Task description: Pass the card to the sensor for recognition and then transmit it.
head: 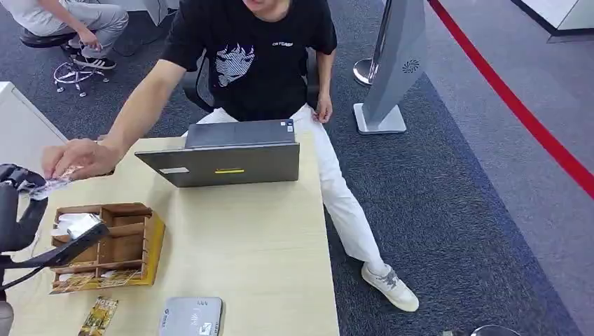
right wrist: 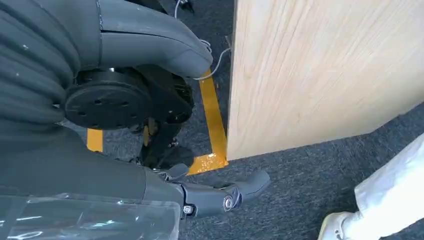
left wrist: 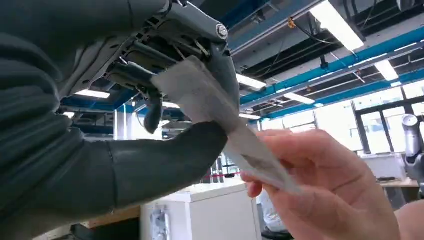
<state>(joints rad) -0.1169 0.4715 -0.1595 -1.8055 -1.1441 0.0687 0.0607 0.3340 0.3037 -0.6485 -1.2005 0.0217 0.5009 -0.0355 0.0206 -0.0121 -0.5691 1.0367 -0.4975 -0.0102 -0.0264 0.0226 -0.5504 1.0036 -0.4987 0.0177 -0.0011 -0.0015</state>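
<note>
A pale wooden worktop (head: 252, 238) stands on dark grey carpet crossed by a red barrier belt hanging above it at the upper right of the head view. At the far left edge of that view the robot's left hand (head: 17, 185) is raised beside the worktop, and it pinches a thin pale card in a clear wrapper (left wrist: 215, 107) between its thick grey thumb and fingers (left wrist: 222, 70). In the left wrist view the card looks whitish, flat and slightly translucent, blurred, running from the robot's fingers down toward the lower right of that frame. A seated person in a black T-shirt and white trousers (head: 256, 49) reaches an arm across the worktop, and the person's hand (head: 77, 157) grips the card's other end, so both hold it at once. The right hand (right wrist: 220, 195) hangs low beside the worktop's edge over the carpet and yellow floor tape (right wrist: 212, 115), its fingers apart, with nothing in it. A grey laptop (head: 228, 154) sits at the worktop's far edge, a brown wooden compartment box (head: 105, 245) at the left, and a flat grey card sensor (head: 190, 316) at the bottom centre.
</note>
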